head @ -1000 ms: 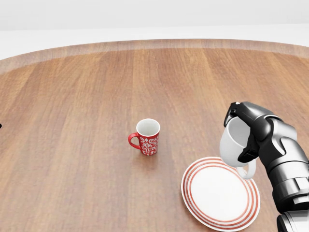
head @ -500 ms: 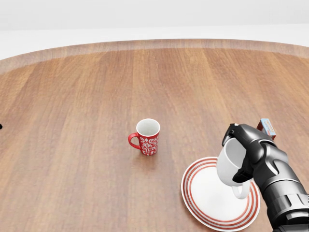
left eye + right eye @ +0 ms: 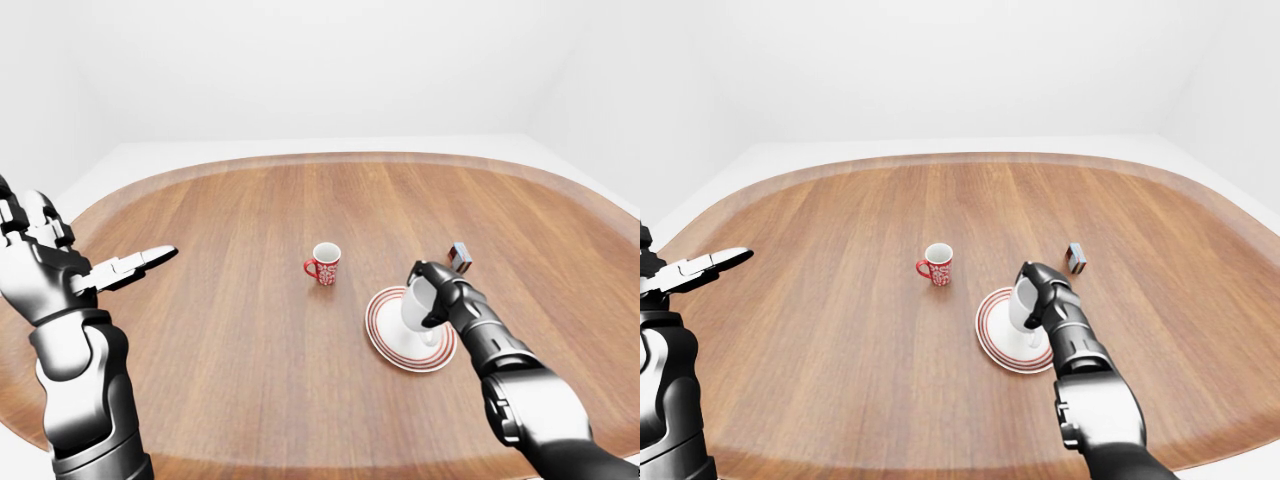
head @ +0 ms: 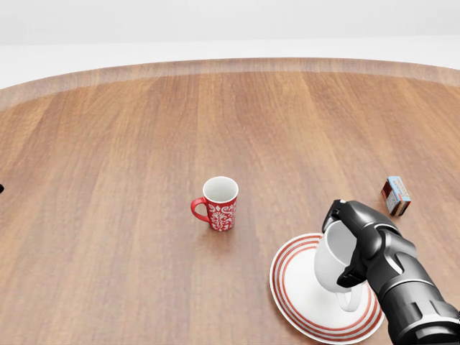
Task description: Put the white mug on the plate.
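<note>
Over the round white plate with red rings (image 4: pixel 302 302), our right hand (image 4: pixel 363 248) is clamped around the plain white ceramic mug (image 4: pixel 332 263), tilted, its base at or just above the plate; we cannot tell if it touches. Seating and release remain, we judge. Our left hand (image 3: pixel 60 270) hangs splayed, well apart. A red patterned mug (image 4: pixel 219 203) and small box (image 4: pixel 396 195) show no legible writing.

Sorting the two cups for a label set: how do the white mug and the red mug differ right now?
The white mug is plain; the red mug carries a white pattern. The white mug is tilted in the right hand over the plate; the red mug stands upright on the table, untouched. The white mug's handle points down, the red one's to the view's left. Both have one handle.
</note>
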